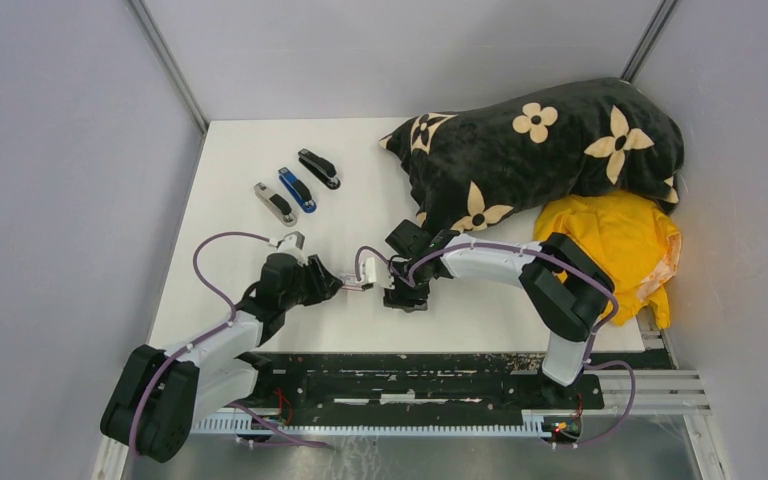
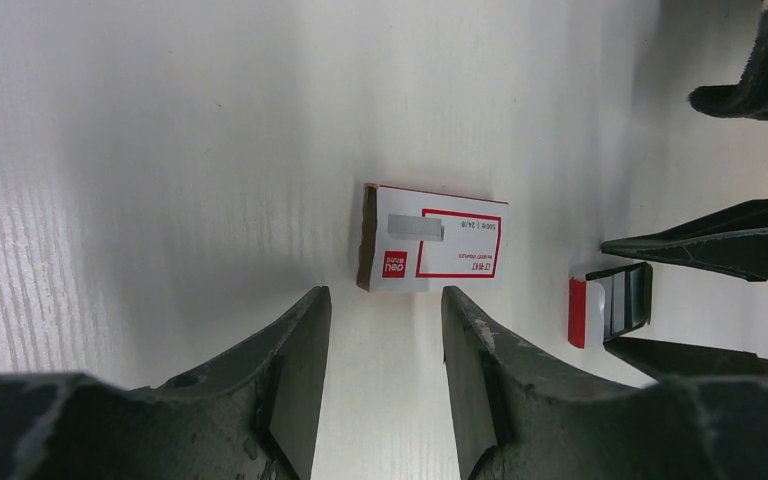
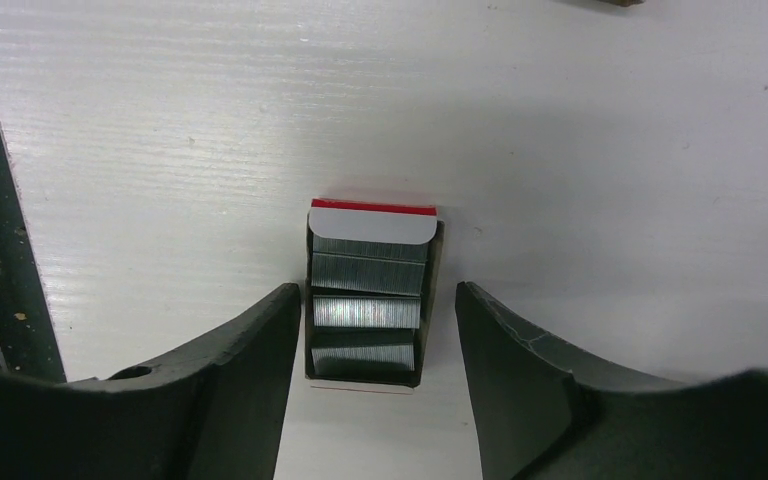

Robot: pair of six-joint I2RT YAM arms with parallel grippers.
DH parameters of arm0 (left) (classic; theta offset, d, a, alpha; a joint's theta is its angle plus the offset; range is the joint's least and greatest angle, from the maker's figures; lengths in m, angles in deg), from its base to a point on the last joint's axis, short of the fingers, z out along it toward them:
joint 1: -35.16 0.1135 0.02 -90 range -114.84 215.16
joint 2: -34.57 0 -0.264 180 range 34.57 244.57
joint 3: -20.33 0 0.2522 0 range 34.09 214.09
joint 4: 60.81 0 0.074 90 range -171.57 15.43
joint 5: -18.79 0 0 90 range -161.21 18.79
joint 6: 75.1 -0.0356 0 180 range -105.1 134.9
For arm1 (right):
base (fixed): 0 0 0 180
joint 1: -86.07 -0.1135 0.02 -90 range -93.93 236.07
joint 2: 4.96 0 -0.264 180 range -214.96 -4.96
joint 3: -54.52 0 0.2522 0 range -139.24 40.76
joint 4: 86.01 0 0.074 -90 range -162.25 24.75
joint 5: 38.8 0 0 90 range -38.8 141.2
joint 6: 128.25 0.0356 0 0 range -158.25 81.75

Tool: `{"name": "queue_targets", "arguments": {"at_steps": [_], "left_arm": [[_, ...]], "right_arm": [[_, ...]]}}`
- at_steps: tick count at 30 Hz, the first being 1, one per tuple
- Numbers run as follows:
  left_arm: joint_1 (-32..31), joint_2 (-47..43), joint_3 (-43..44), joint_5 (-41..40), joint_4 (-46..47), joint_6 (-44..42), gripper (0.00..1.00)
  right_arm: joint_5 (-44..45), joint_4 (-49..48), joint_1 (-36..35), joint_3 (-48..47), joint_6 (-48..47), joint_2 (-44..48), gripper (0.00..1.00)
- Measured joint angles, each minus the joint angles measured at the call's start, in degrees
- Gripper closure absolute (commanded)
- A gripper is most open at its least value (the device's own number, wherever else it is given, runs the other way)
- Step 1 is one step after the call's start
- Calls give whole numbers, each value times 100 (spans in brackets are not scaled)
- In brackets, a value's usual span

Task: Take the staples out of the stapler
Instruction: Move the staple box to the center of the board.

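Note:
Three staplers lie at the table's far left: a grey one [image 1: 276, 203], a blue one [image 1: 297, 190] and a black one [image 1: 319, 168], all far from both grippers. Grey staples [image 3: 368, 311] lie as strips in a small open cardboard tray [image 3: 372, 218] with a red-edged flap. My right gripper [image 3: 378, 290] straddles that tray, open, the left finger close to its wall, the right one apart. In the left wrist view the tray [image 2: 610, 303] sits between the right gripper's fingers [image 2: 720, 245]. My left gripper [image 2: 385, 300] is open and empty, just short of the white-and-red box sleeve [image 2: 432, 245].
A black cloth with cream flowers [image 1: 540, 150] is heaped at the back right, with a yellow cloth [image 1: 615, 240] beside it. The black base rail [image 1: 410, 365] runs along the table's near edge. Both grippers [image 1: 332, 281] [image 1: 397, 292] meet near the table's middle front.

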Motion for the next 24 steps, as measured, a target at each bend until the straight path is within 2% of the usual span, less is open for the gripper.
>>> {"name": "queue_targets", "arguments": {"at_steps": [12,24], "left_arm": [[0,48,-70,11,50,46,48],[0,651,221,151,238,61,49]], "right_arm": [[20,-20,0,-118,122,-94,54],[-20,151,0,-280,-79,-190,56]]}}
